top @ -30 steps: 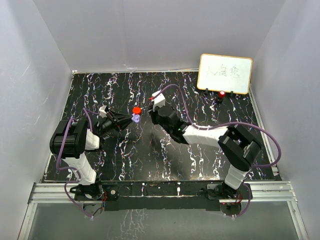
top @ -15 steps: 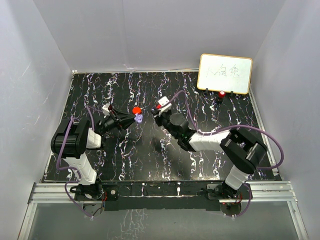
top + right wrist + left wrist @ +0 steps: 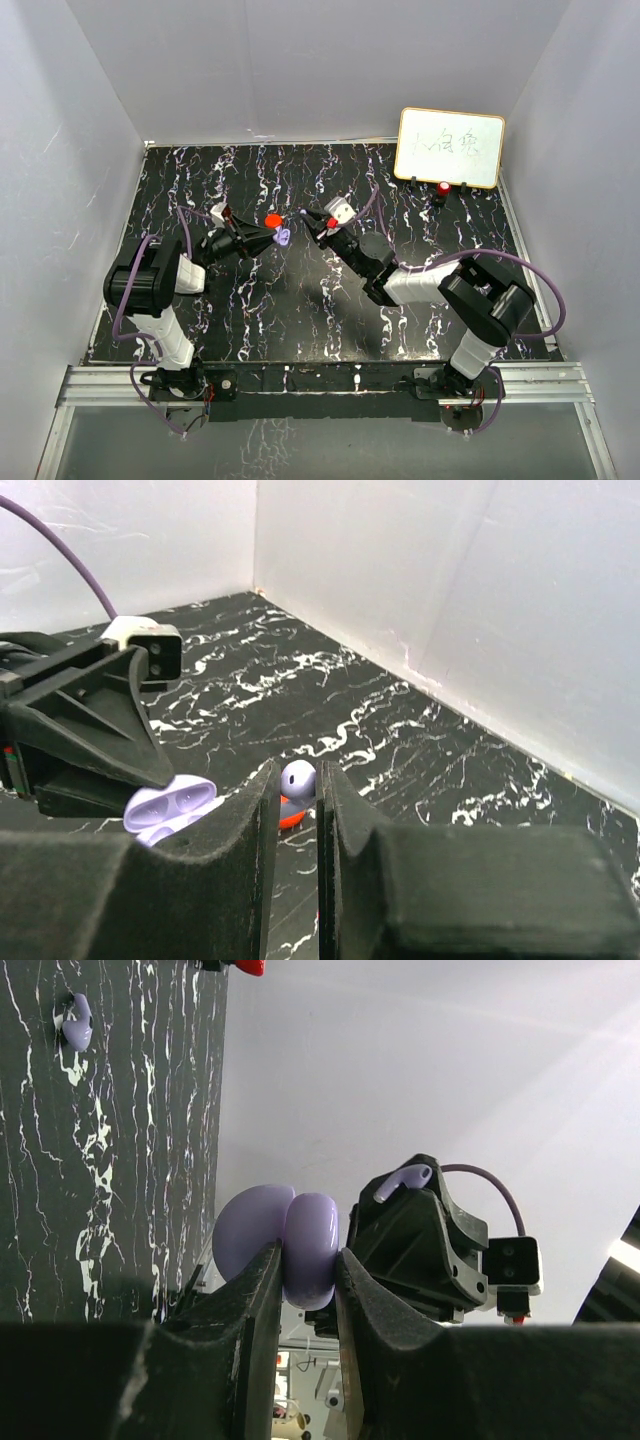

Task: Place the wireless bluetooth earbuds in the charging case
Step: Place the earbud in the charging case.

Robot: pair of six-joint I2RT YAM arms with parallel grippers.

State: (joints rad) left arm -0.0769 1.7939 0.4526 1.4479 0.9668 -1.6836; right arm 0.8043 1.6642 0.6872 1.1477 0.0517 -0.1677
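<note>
My left gripper (image 3: pixel 308 1260) is shut on the open pale purple charging case (image 3: pixel 300 1245), held above the table; in the top view the case (image 3: pixel 283 237) is at centre left. My right gripper (image 3: pixel 297 780) is shut on a pale purple earbud (image 3: pixel 298 778), a short way from the case's open wells (image 3: pixel 170 808). In the left wrist view that earbud (image 3: pixel 400 1182) sticks out of the right gripper's fingertips, just right of the case. In the top view the right gripper (image 3: pixel 306 215) points left at the case. A second small purple piece (image 3: pixel 78 1020) lies on the table.
A small red piece (image 3: pixel 271 219) lies on the black marbled table (image 3: pixel 300 320) just behind the case. A whiteboard (image 3: pixel 450 147) stands at the back right with a red-topped item (image 3: pixel 442 188) in front. White walls close in three sides.
The right gripper has risen and turned, keeping the earbud close to the case. The left gripper has shifted the case a little to the right.
</note>
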